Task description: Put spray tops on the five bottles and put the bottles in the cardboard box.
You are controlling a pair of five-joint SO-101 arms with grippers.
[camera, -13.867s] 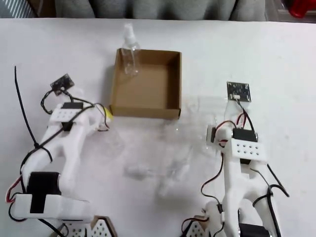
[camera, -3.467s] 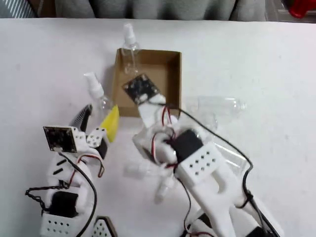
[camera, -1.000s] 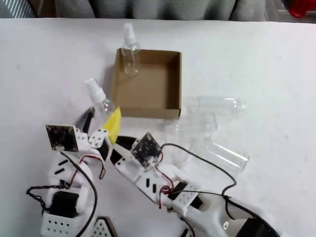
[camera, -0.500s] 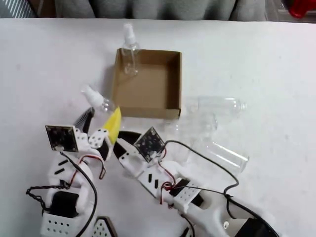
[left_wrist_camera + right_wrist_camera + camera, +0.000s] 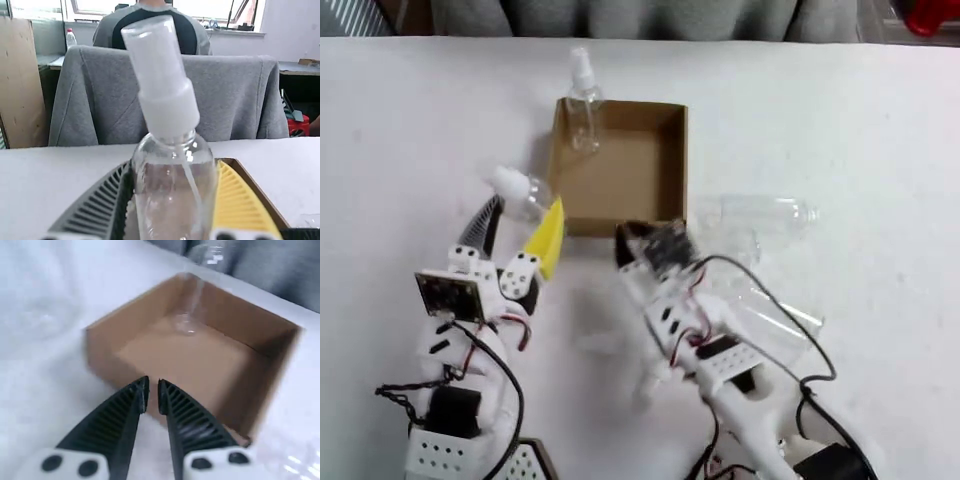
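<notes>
A clear bottle with a white spray top (image 5: 165,150) stands between the grey and yellow fingers of my left gripper (image 5: 173,171), which is shut on it. From above, this bottle (image 5: 520,193) is held just left of the cardboard box (image 5: 672,165). Another topped bottle (image 5: 583,100) stands in the box's far left corner, and it is also in the right wrist view as a bottle (image 5: 191,307). My right gripper (image 5: 626,236) hovers at the box's front wall, black fingers shut with nothing between them (image 5: 152,386). Three clear bottles without tops (image 5: 765,212) lie right of the box.
Loose white spray tops (image 5: 655,378) lie on the white table in front of the box, beside the right arm. A grey-covered chair (image 5: 165,95) stands behind the table's far edge.
My right gripper has swung away from the left gripper, rightward and forward to the box's front wall. The left gripper has pushed its bottle slightly toward the box.
</notes>
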